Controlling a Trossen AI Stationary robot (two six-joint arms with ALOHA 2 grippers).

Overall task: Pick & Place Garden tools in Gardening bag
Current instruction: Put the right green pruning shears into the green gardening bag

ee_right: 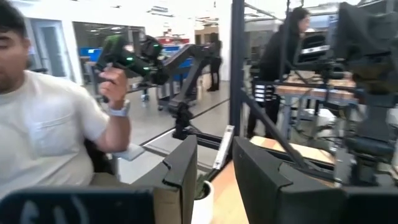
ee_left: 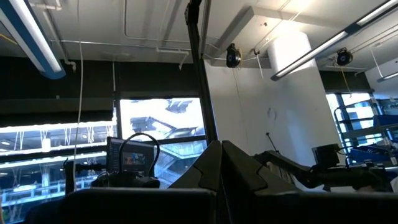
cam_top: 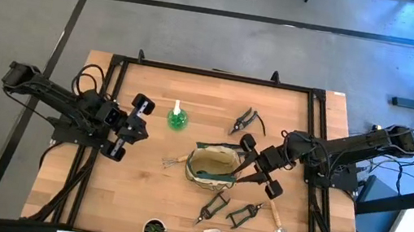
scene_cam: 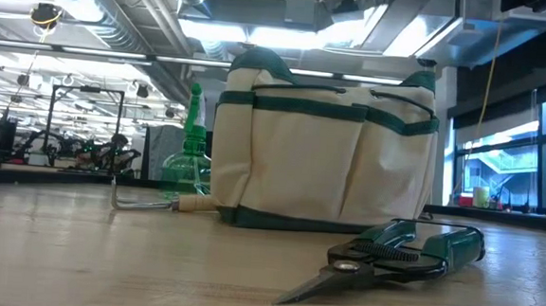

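Note:
The gardening bag (cam_top: 212, 166) stands upright on its base at mid-table, mouth up. Garden tools lie around it. A fork (cam_top: 175, 161) is at its left side and a green spray bottle (cam_top: 178, 117) stands farther back. One pair of pruners (cam_top: 247, 122) lies toward the far edge. Two more pruners (cam_top: 214, 208) and two trowels (cam_top: 278, 227) lie toward the near edge. My right gripper (ee_right: 215, 140) hovers level over the bag's mouth, its fingers apart with nothing between them. My left gripper (ee_left: 219, 147) is shut and empty, raised over the table's left part and tipped upward.
A small pot with a green plant (cam_top: 155, 229) stands at the near edge. Black frame bars (cam_top: 213, 73) run round the tabletop. In the right wrist view a seated person (ee_right: 43, 124) beyond the table holds another arm. Bare wood lies between the left arm and the bag.

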